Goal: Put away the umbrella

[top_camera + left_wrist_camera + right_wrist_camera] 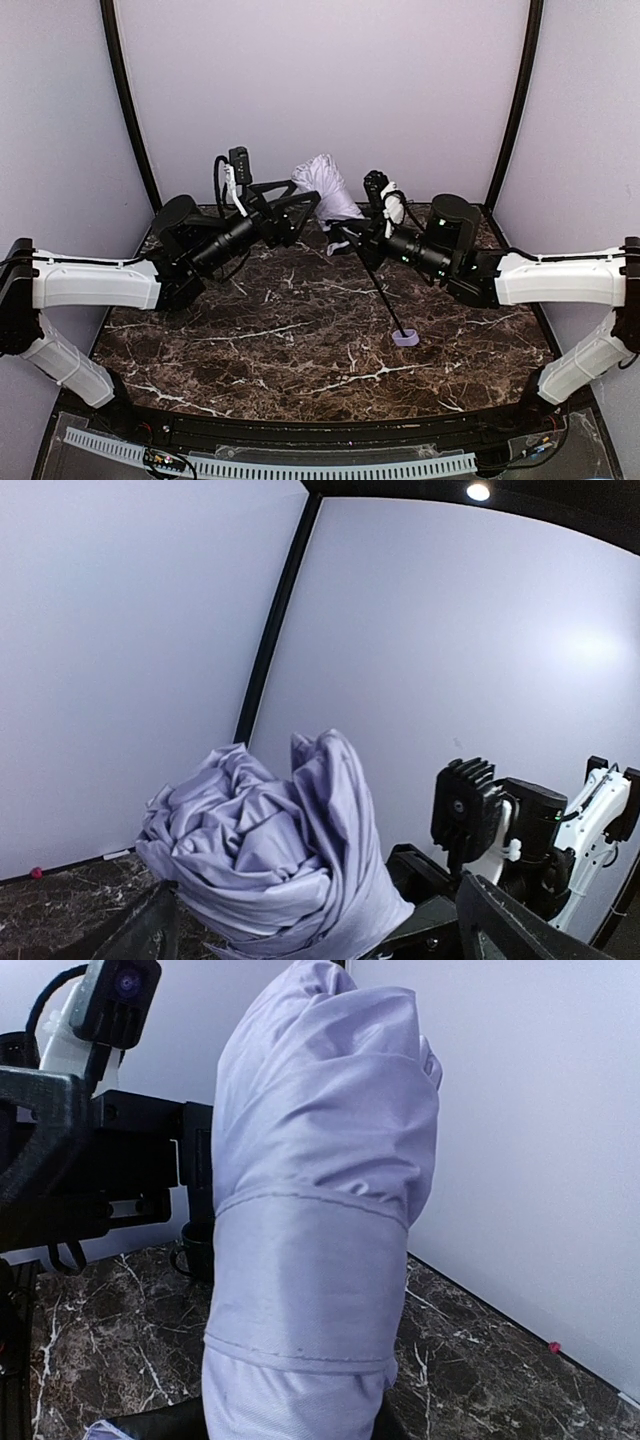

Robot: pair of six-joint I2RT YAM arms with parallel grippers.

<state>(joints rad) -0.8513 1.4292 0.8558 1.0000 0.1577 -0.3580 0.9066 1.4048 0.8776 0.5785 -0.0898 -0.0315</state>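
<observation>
Treat the umbrella (325,188), propped aslant over the table (250,330) on its knob handle (405,338), as light, with soft, slippery fabric and a stiff shaft (385,295); grip low, where your right gripper (352,234) clamps the bundle, while your left gripper (303,203) stands wide around the crown.

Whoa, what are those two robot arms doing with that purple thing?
They are putting away an umbrella. The right gripper is clamped on it just below its bunched lavender canopy, holding it tilted with its little handle down on the marble table. The left gripper is wide open around the canopy, not squeezing it.
</observation>
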